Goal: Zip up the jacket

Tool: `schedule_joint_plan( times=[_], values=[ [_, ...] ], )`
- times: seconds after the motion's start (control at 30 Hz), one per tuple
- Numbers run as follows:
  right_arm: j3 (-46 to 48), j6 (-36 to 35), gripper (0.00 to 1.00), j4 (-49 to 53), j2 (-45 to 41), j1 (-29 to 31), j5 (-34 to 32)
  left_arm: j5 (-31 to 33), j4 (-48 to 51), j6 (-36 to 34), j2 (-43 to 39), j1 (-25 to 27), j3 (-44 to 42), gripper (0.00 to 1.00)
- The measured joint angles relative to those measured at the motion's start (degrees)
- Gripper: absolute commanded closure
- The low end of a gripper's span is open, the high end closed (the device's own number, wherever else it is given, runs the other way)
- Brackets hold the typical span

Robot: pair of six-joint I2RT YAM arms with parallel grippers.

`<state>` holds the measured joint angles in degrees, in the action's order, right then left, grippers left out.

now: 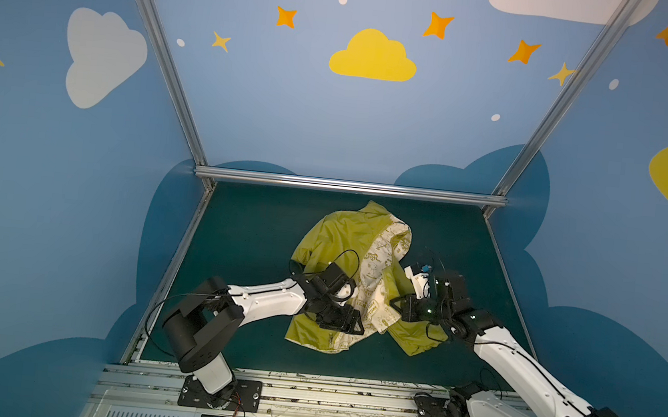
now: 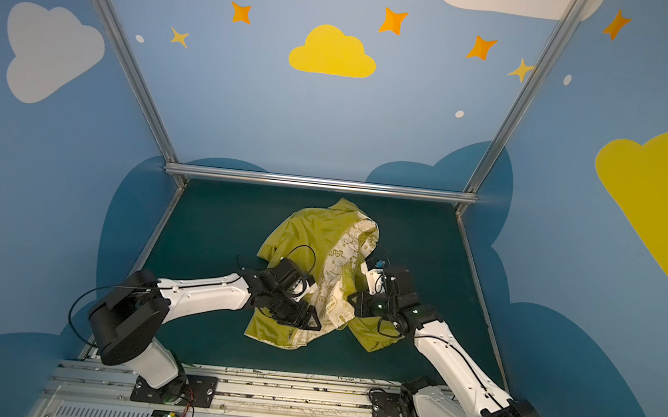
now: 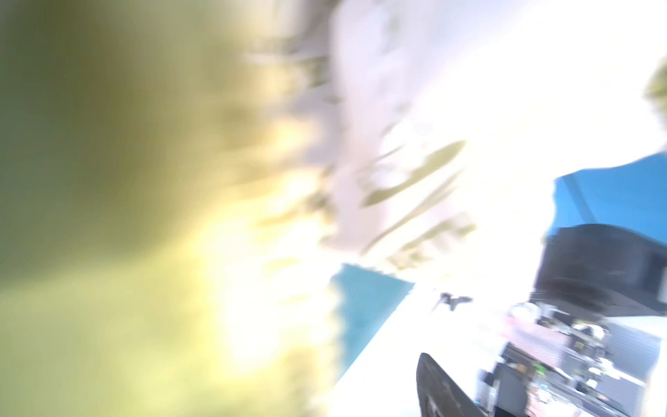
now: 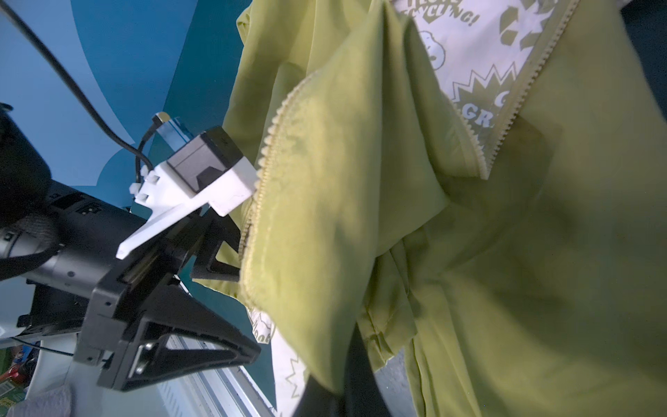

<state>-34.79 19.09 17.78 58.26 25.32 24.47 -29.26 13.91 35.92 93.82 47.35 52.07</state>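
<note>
we count one jacket point(image 1: 338, 235) and two tools. the jacket lies crumpled in the middle of the bench point(image 1: 236, 250), unzipped, its printed lining point(image 1: 377, 264) showing. the left tool point(image 4: 245, 307) stands wide at the jacket's zipper teeth point(image 4: 267, 151), one finger tucked behind the cloth. the right tool point(image 1: 396, 305) is closed tight, pinching a lifted fold. the left wrist view is all blur.

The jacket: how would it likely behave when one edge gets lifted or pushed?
Probably very floppy: the jacket lies crumpled, and folds sag where the right end effector pinches it. It seems thin and light, judging by the fine creases beside the zipper teeth. Pushed, it would likely bunch rather than slide whole.
</note>
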Motion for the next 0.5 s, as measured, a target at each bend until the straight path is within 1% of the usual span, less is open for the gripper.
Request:
schedule_joint_plan(
  times=[0.07,0.17,0.33,0.43,0.5],
  values=[
    [0.0,0.0,1.0,1.0,-0.8,0.0,-1.2,-1.6,-2.3,1.2,1.8,0.9,0.5,0.26],
    [0.0,0.0,1.0,3.6,-2.6,0.0,-3.5,-3.2,-4.7,2.7,4.6,1.8,1.0,0.25],
    [0.5,-0.1,1.0,4.7,-7.1,0.0,-6.8,-5.4,-8.5,5.4,3.5,1.9,0.6,0.21],
    [1.4,-0.2,1.0,5.2,-10.0,0.0,-9.1,-6.3,-9.0,5.9,4.5,2.2,3.2,0.21],
    [1.4,-0.3,1.0,6.1,-11.1,-0.1,-10.4,-8.1,-11.7,6.6,6.8,2.6,5.3,0.21]
  ],
)
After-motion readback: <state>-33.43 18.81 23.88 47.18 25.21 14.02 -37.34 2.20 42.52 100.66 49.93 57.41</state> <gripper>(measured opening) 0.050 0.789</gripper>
